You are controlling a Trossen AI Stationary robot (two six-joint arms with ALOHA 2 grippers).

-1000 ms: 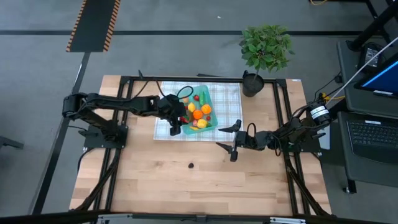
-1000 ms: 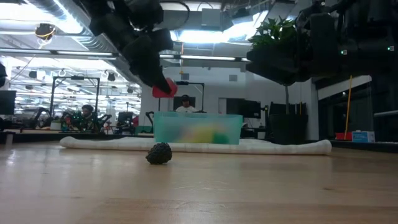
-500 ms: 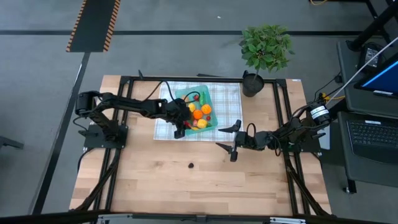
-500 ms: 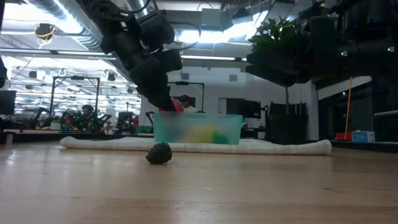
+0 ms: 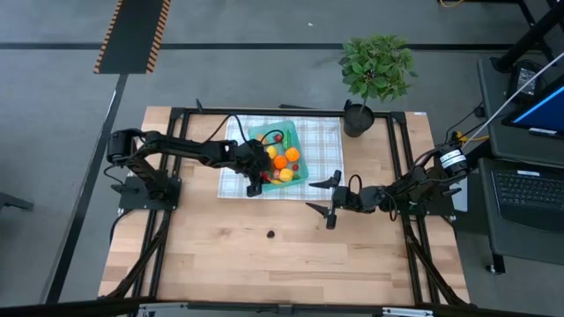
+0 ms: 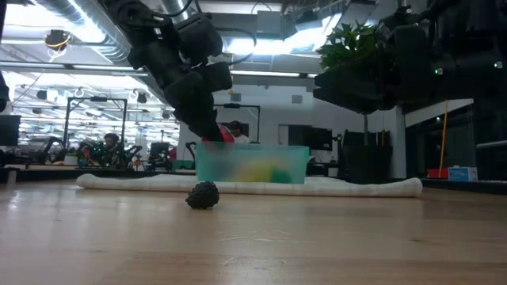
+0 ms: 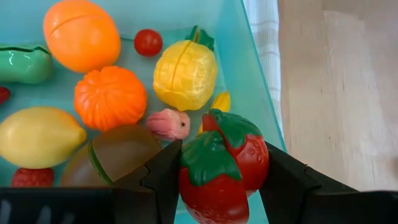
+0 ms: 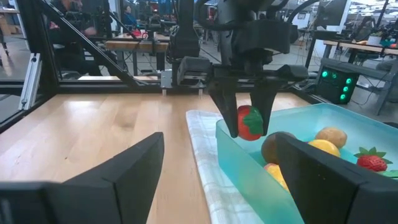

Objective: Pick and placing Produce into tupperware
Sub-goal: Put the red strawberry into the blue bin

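Pinching a red strawberry (image 7: 221, 165) in the left end effector (image 5: 256, 176), hanging just over the tupperware (image 5: 299, 174) near edge; releasing next. Idling right end effector (image 5: 324, 195) spread wide. Leaving 1 dark berry (image 5: 270, 234) on tabletop (image 5: 211, 255).

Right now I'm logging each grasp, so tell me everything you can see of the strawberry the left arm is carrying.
The strawberry is a glossy red plastic toy with a green leafy cap, seemingly two halves joined. The left gripper pinches it between its dark fingers, just over the near wall of the teal tupperware, above the produce inside.
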